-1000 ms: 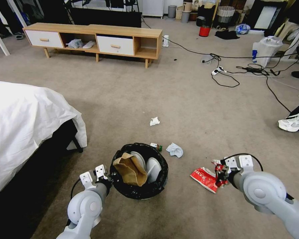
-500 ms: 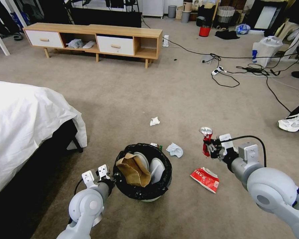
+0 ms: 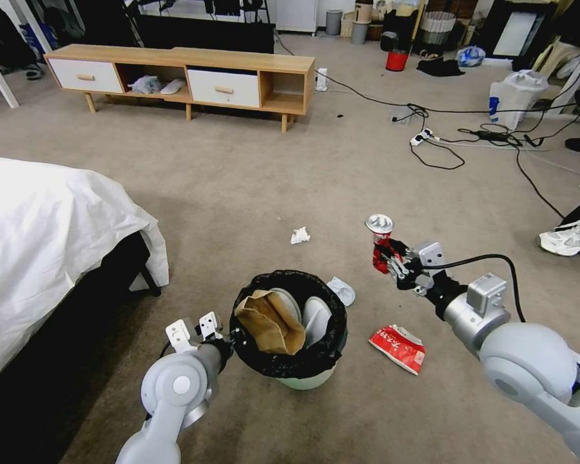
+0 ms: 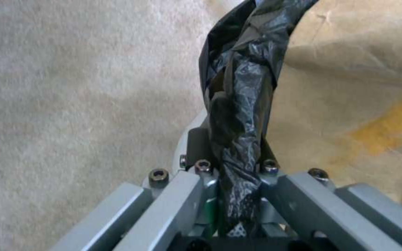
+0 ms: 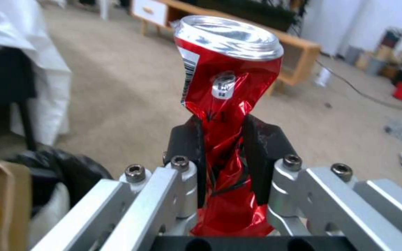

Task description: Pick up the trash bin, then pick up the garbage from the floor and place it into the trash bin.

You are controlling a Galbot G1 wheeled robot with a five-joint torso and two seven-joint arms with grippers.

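At six o'clock in the head view, the bin point(image 3: 289, 328) hangs just above the floor point(image 3: 251, 187), the left gripper point(image 3: 229, 345) clamped on its bag-covered rim at the bin's nine o'clock side; the left wrist view shows the jaws pinched together on the black bag point(image 4: 238, 115). Inside the bin sits a brown paper bag point(image 3: 270, 322) against some pale round pieces I cannot identify.

At the bin's two o'clock, the right gripper point(image 3: 388, 256) is raised above the carpet with its jaws squeezed on the waist of a crushed red can point(image 3: 380, 241), held upright, silver top up.

By my reading the task is partly done: the bin is picked up, some litter is already in it, and the can is in hand but not yet over the opening. Left on the floor are a red-and-white carton point(image 3: 397, 348) at the bin's three o'clock, a tissue point(image 3: 341, 291) just beside its far rim at one o'clock, and another tissue point(image 3: 299, 235) farther off at twelve.

A bed point(image 3: 45, 238) stands at nine o'clock, a low cabinet point(image 3: 187, 77) at eleven, cables point(image 3: 444, 138) at two. Only a tissue on the floor lies between can and bin.
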